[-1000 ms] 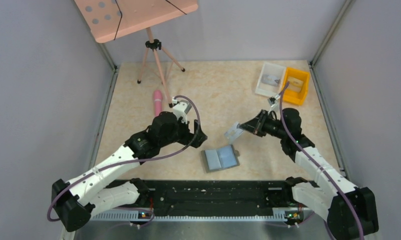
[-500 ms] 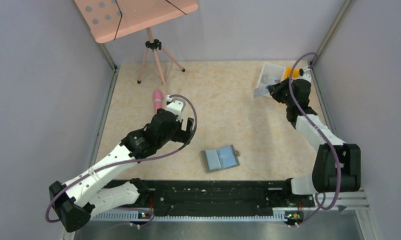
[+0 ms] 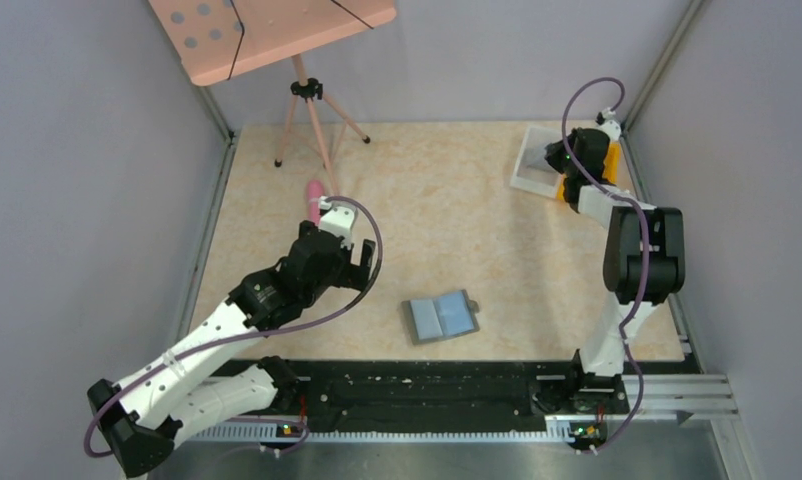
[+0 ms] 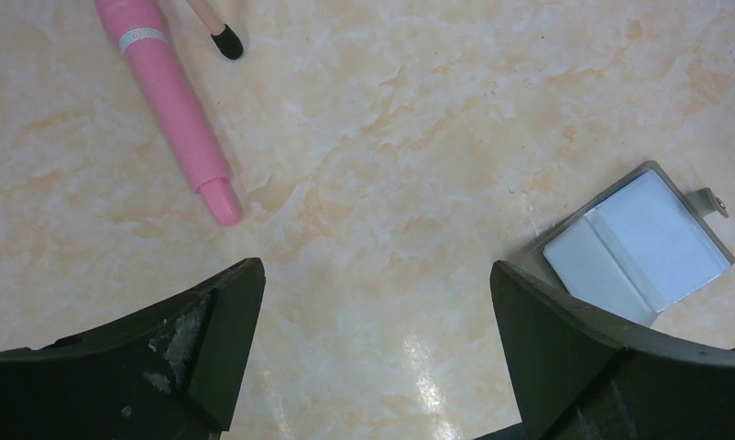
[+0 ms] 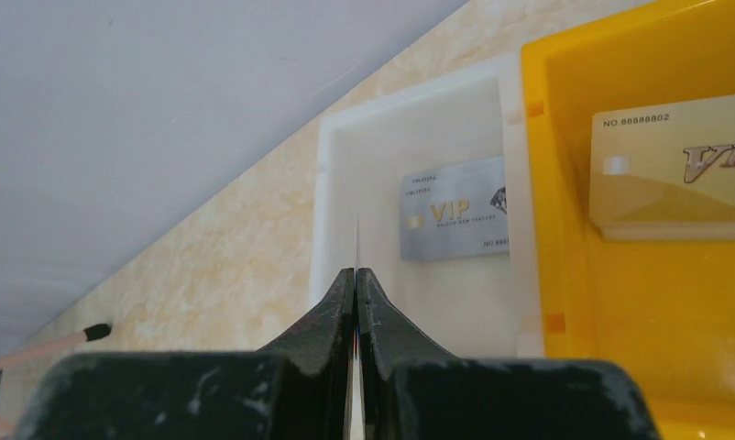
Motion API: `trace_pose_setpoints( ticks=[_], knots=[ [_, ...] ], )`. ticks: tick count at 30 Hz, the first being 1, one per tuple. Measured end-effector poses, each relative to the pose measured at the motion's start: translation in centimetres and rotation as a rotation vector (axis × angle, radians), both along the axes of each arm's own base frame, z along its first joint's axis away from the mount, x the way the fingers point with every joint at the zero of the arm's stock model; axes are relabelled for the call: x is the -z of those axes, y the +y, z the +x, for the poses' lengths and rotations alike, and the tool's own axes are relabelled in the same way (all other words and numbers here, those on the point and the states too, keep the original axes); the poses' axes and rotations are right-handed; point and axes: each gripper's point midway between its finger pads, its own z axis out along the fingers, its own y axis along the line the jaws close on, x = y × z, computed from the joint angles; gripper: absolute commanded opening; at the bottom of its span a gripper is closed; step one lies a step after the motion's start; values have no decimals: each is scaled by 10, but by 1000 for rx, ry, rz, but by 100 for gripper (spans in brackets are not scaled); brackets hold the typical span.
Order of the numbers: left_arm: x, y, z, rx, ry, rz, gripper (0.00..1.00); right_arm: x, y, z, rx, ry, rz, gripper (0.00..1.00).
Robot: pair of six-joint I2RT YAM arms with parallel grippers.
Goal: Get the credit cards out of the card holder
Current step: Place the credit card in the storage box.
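The card holder [image 3: 442, 318] lies open on the table near the front middle, its pale blue-grey panels facing up; it also shows at the right of the left wrist view [image 4: 639, 243]. My right gripper [image 3: 555, 160] is at the back right, over the white bin [image 3: 523, 180]. It is shut on a thin card seen edge-on [image 5: 356, 240]. A silver VIP card [image 5: 455, 220] lies in the white bin. A gold card [image 5: 675, 165] lies in the yellow bin [image 5: 565, 183]. My left gripper [image 4: 373, 275] is open and empty, left of the card holder and above bare table.
A pink pen [image 3: 315, 198] lies behind my left gripper, also in the left wrist view [image 4: 176, 101]. A tripod [image 3: 302, 90] with a pink board stands at the back left. Grey walls enclose the table on three sides.
My right arm has swung from the table's middle to the back right, carrying the card over the white bin. My left gripper has drawn back to the left, away from the card holder.
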Motion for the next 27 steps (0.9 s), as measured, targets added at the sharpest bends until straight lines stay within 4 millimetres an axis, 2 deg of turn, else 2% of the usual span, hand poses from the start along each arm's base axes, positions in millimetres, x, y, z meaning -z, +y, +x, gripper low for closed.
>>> trace_pose_setpoints(
  ticks=[5,15,18,27],
  knots=[
    [-3,3,1,-11,-16,6,99,19,-3,24,10,14,1,0],
    [2,9,5,-43,-18,38,99,45,-4,55,18,11,22,0],
    [5,11,7,-56,-15,56,99,52,-5,58,24,19,31,0],
    [4,16,10,-87,-29,72,99,43,-7,70,25,-22,38,0]
  ],
)
